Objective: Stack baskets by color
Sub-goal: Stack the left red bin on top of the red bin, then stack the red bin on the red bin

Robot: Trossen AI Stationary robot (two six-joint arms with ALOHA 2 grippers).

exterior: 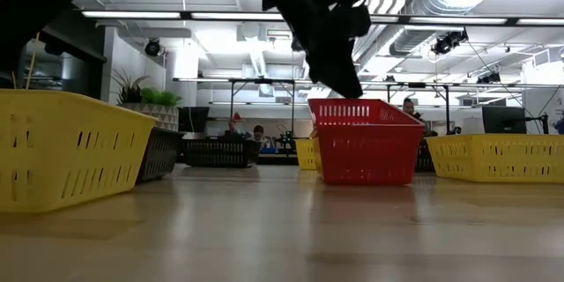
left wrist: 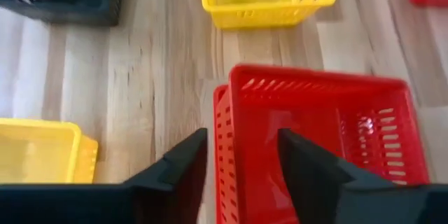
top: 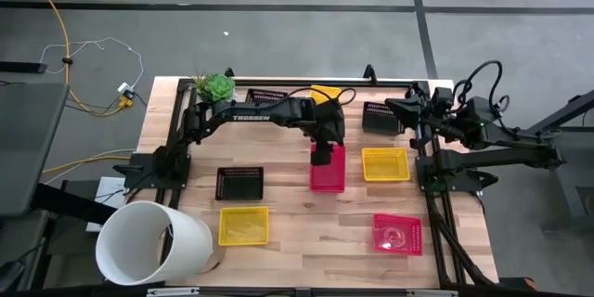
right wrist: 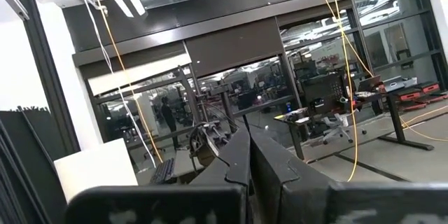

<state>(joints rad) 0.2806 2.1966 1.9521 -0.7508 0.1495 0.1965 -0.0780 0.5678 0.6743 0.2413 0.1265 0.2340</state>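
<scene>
With my left gripper (left wrist: 241, 164) spread astride the far wall of the red stack (left wrist: 315, 140), its long axis ran straight ahead; right arm parked.

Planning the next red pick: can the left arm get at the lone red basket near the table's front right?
Probably yes: the lone red basket sits by itself on bare wood, nothing over it, and the left tool stands open above the red stack.

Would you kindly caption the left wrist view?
Left gripper open astride the far wall of stacked red baskets.
</scene>
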